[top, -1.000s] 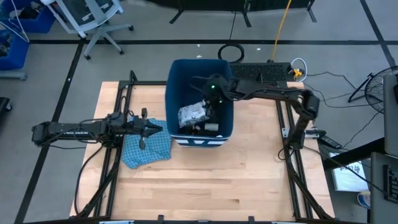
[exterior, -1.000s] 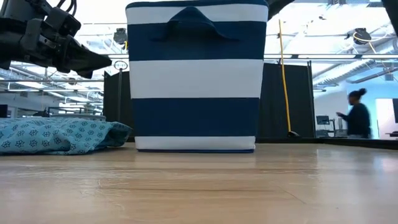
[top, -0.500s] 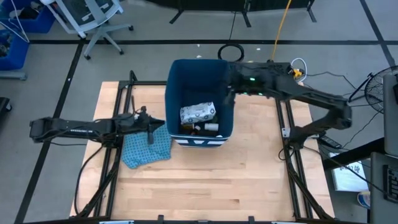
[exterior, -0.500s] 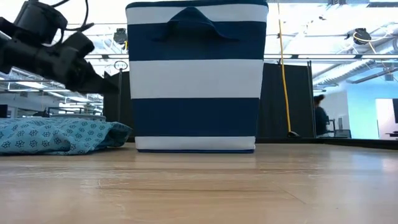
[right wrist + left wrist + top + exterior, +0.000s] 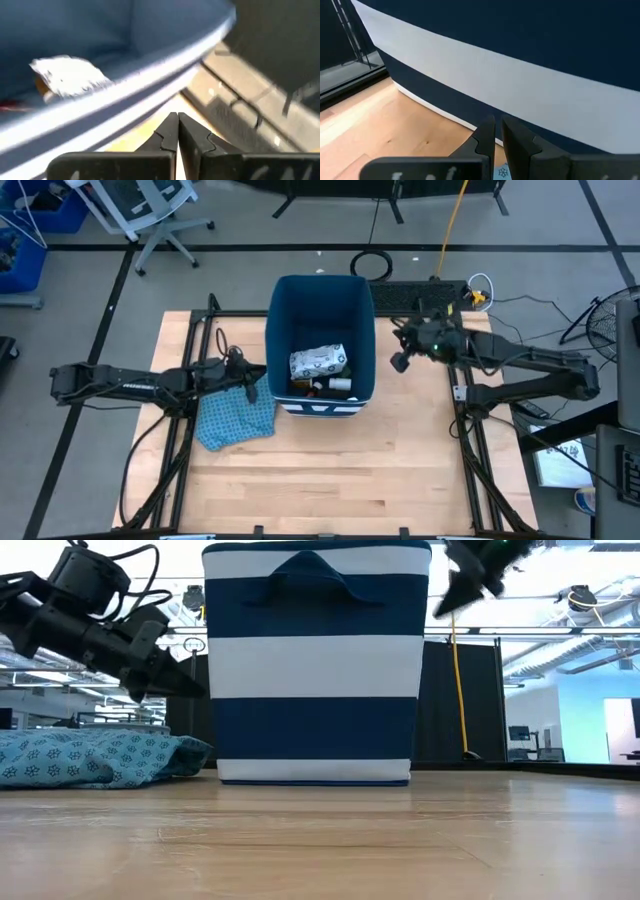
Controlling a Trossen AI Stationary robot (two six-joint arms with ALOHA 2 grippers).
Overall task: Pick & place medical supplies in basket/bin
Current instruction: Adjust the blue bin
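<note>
Supplies: the white black-patterned flat packet (image 5: 318, 361) lies inside the tall dark-blue bin with white stripes (image 5: 283, 300), with small dark and orange items (image 5: 322, 385) just beside it at the bottom; which ones they are I cannot tell.
Bin: stands upright near the far middle of the wooden desk (image 5: 330, 470).
Right pincer (image 5: 399, 362): a second ago it reached down into the bin; now it is out, just beside the bin's right wall, fingers closed together and empty.
Meaning: that drop looks finished, and no supplies show on the desk.
Left pincer (image 5: 250, 387): has crept closer to the bin's left wall, over the blue patterned cloth (image 5: 235, 420), fingers nearly together, carrying nothing.
</note>
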